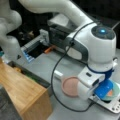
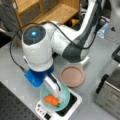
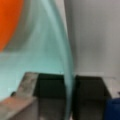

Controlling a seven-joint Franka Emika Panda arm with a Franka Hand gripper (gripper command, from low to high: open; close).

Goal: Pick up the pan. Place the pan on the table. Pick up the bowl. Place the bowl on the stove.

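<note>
Both front views look down, opposing sides, sharing stove (image 1: 110,105); wrist view close-up.

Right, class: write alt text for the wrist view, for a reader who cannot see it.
Close-up: the gripper straddles the thin rim of the teal bowl, one finger inside, one outside. An orange item lies inside, upper left.

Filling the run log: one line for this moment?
end effector: straddles bowl rim | bowl: on stove, orange item inside | pan: on table
</note>
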